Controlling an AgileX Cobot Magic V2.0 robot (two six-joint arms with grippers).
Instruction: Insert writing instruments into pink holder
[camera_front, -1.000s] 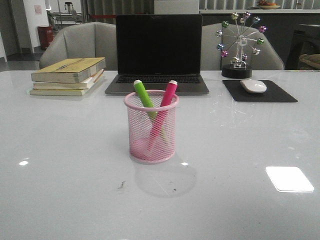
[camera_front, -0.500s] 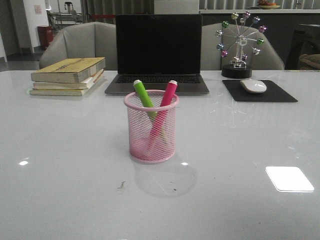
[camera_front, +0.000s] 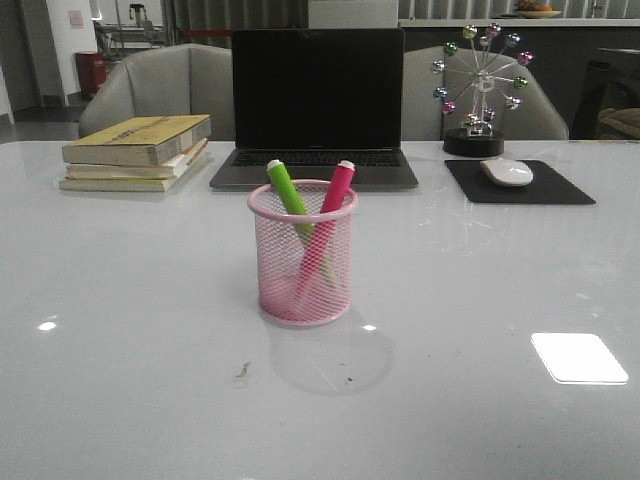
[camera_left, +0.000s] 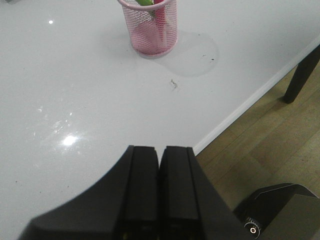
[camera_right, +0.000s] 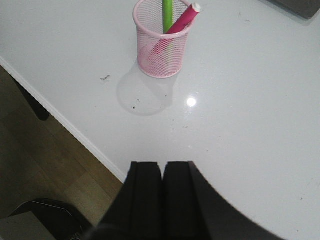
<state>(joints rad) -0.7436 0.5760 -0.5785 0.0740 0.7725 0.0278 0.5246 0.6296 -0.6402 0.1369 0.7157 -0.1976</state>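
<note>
Both markers sat in the cup, my grippers closed and empty.
Lime-green highlighter (camera_front: 289, 190) and magenta highlighter (camera_front: 334, 193) leaned inside the pink wire-mesh cup (camera_front: 302, 253) at frame centre; a careless left gripper (camera_left: 159, 155) or right gripper (camera_right: 162, 170) swing could topple it.

Two highlighters (camera_front: 292, 190), one pink holder (camera_front: 303, 270), three books (camera_front: 137, 152), one laptop (camera_front: 317, 105).

A: What's cut off in the left wrist view?
B: The pink holder (camera_left: 150, 30) loses its rim at the picture's edge, and only scraps of both markers show

A: And the front view?
B: Mesh veils the markers' lower halves
</note>
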